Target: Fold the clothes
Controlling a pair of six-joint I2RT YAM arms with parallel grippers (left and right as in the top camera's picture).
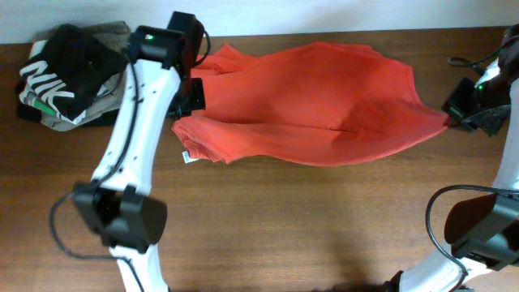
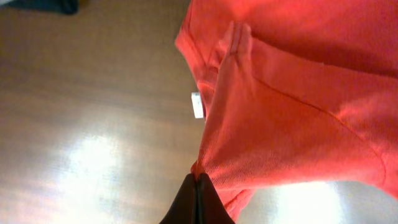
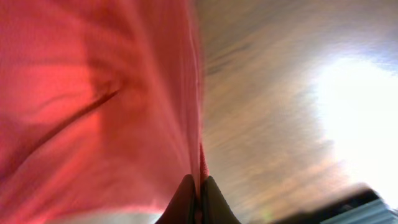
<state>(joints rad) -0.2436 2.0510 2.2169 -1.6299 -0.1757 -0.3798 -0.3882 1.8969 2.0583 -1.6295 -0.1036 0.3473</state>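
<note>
Plainly, the left pincer clamps the T-shirt at nine o'clock. The right pincer clamps it at three o'clock.

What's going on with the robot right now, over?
Left jaws, right jaws shut on red T-shirt. Shirt stretched between them. Clothes heap off to one side, clear of it.

The red-orange cotton T-shirt was stretched sideways across the far half of the brown wooden table. It showed no print and was pulled to a point at its right end. A crease ran along its middle, and a small white label showed at its left edge.
</note>
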